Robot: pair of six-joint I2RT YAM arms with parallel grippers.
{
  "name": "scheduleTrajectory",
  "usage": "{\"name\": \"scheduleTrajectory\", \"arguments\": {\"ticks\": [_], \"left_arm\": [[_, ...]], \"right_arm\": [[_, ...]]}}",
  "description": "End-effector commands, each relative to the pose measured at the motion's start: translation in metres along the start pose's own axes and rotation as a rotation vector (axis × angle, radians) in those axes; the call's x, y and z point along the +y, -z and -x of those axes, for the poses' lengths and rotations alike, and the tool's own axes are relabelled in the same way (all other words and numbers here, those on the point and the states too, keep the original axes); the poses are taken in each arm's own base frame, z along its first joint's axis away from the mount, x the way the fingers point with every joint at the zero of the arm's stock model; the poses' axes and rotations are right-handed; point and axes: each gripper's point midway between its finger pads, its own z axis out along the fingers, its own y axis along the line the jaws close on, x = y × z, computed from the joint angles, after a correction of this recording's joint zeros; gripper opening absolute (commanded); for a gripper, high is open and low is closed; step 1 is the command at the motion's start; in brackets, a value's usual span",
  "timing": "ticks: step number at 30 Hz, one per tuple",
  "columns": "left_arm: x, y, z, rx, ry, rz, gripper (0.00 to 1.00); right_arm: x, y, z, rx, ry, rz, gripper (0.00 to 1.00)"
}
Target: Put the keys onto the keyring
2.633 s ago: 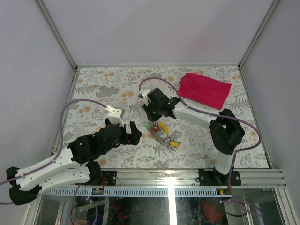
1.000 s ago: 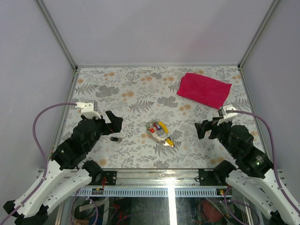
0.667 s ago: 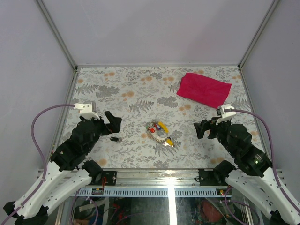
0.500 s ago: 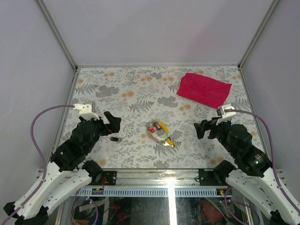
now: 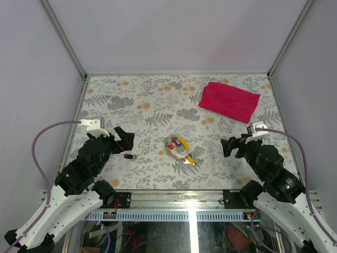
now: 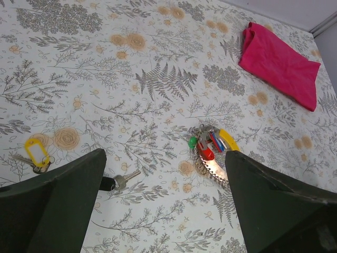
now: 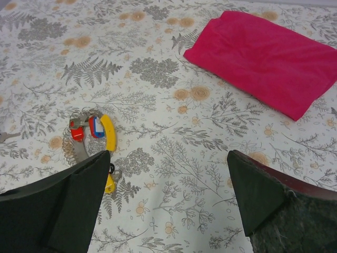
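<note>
Hovering above the table (image 5: 131,100), I am holding both sets of jaws spread wide and gripping nothing.

My left gripper (image 5: 126,139) is hanging at the lower left of the top view, jaws fully parted and touching nothing. In its wrist view my two dark fingers (image 6: 58,208) are filling the bottom corners, with a key and part of the keyring bunch showing between them. A black key (image 5: 128,156) is lying just below this gripper in the top view, apart from it. In the left wrist view it is showing just beside the tip of the finger at lower left. A yellow-tagged key (image 6: 36,154) is lying at the left edge of that same view, near the black key and well apart from the keyring.

My right gripper (image 5: 227,147) is hanging at the lower right of the top view, spread just as wide and equally empty. Its fingers (image 7: 58,211) are framing the bottom corners of the right wrist view, clear of everything.

The keyring (image 5: 179,149) is lying flat at the middle of the top view, between my two grippers and well apart from both. Red, green, blue and yellow tags are bunched with it, and I cannot tell which of them are threaded on the ring. A red cloth (image 5: 229,101) is lying at the upper right, away from it all.
</note>
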Motion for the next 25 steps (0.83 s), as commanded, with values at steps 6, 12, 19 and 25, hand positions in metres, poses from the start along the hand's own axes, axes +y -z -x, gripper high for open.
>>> {"name": "scheduleTrajectory", "arguments": {"ticks": [6, 12, 19, 25], "left_arm": [[0.0031, -0.0039, 0.0071, -0.032, 0.002, 0.028, 1.0], [0.0002, -0.0048, 0.0071, -0.027, 0.002, 0.017, 1.0], [-0.0011, -0.0058, 0.0061, -0.002, -0.017, 0.023, 1.0], [0.0017, -0.0057, 0.0063, -0.004, -0.008, 0.04, 1.0]], "right_arm": [[-0.0069, -0.0074, 0.0024, -0.008, 0.004, -0.054, 0.99], [-0.0094, -0.0054, 0.0026, -0.014, -0.002, -0.065, 0.99], [-0.0095, -0.0052, 0.0024, -0.014, -0.003, -0.065, 0.99], [-0.0107, -0.0036, 0.0027, -0.032, -0.014, -0.067, 0.99]]}}
